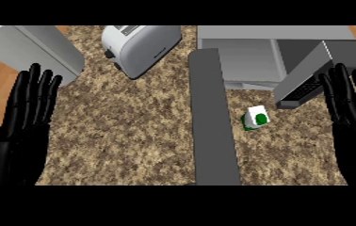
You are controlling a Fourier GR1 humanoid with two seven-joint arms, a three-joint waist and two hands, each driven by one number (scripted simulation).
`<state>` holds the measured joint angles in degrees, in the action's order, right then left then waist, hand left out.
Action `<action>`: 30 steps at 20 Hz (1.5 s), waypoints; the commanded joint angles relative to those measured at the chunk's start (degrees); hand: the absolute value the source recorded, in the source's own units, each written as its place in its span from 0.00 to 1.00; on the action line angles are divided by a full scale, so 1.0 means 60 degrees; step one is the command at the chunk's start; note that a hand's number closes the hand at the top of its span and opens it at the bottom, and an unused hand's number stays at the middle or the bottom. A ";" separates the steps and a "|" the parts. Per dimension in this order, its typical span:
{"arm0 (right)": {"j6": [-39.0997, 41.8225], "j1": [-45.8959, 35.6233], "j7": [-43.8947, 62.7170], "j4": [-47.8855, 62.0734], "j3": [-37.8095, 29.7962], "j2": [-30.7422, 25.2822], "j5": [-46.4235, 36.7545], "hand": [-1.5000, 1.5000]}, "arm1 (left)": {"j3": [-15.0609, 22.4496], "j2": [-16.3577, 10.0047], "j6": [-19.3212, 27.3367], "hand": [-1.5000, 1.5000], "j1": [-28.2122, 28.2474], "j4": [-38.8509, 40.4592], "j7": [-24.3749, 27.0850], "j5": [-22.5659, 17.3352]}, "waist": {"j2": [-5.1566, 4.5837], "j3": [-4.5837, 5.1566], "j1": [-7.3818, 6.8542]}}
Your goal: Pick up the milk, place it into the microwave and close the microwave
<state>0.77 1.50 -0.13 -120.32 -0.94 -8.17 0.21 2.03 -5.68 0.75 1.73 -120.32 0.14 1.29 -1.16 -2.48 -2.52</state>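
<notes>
A small white milk carton [256, 117] with a green round mark stands on the speckled counter, just in front of the microwave. The microwave [240, 60] sits at the back right with its cavity open. Its dark grey door [212, 121] swings out toward me, left of the carton. My left hand [28, 107] shows at the left edge, open, fingers up, far from the carton. At the right edge is my right hand [341, 100], also open with straight fingers, to the right of the carton and apart from it.
A silver toaster [139, 46] lies at the back centre-left. A grey box-like appliance [38, 51] stands at the back left. A grey panel with a dark keypad [306, 76] slants at the microwave's right side, near my right hand.
</notes>
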 commanded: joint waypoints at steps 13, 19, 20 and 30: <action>0.0889 0.0559 -0.0168 0.1008 0.0492 0.0332 0.0665 0.00 | 0.0625 0.0936 0.0697 0.00 0.1792 0.0095 0.0419 -0.1941 | 0.0206 0.0411 0.0365; 0.0933 0.1361 -0.1242 0.1811 0.0809 0.0632 0.0085 0.00 | 0.1040 0.0835 -0.0039 0.00 0.3408 -0.0044 0.1642 -0.2043 | 0.0208 0.0410 0.0343; 0.0852 0.1415 -0.0857 0.1445 0.1031 0.0762 0.0093 0.00 | 0.1247 0.0886 -0.0112 0.00 0.3683 -0.0086 0.1892 -0.1916 | 0.0209 0.0413 0.0365; 0.1035 0.1039 -0.1884 0.3662 0.0425 0.0831 0.0186 0.00 | 0.2089 0.0942 0.0002 0.00 0.4431 0.0260 0.2777 -0.1507 | 0.0198 0.0411 0.0375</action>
<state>6.16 8.51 -8.06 -104.38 3.12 -3.07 1.07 11.40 -0.52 -0.07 26.35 -119.06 15.02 -9.63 0.06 0.00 -0.27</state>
